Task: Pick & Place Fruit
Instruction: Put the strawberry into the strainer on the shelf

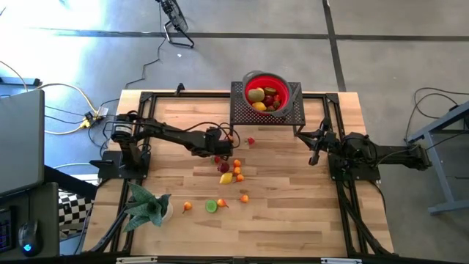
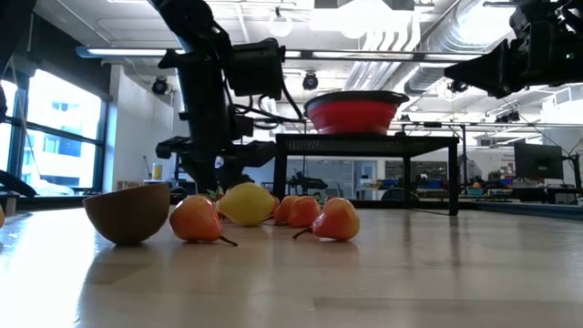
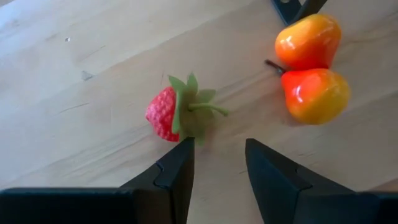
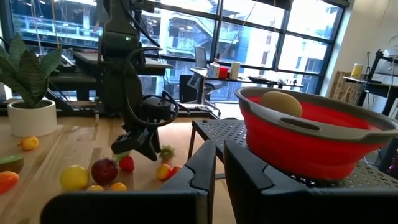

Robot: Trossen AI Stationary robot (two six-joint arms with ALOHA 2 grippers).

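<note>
1. Two grippers visible: left gripper [image 3: 217, 165] fingers apart, empty, poised over strawberry [image 3: 163, 114] near tabletop middle.
2. Right gripper [image 4: 217, 163] fingers together, empty, toward right edge.

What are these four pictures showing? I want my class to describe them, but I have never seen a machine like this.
Two robot arms work at a wooden table. One picture looks straight down, one looks level across the tabletop, and two come from cameras on the arms' wrists. Toy fruit lies scattered mid-table; more sits in a red bowl on a black stand. A potted plant stands at one corner. The left gripper hovers open over a strawberry, holding nothing. The right gripper waits shut and empty near the stand.
</note>
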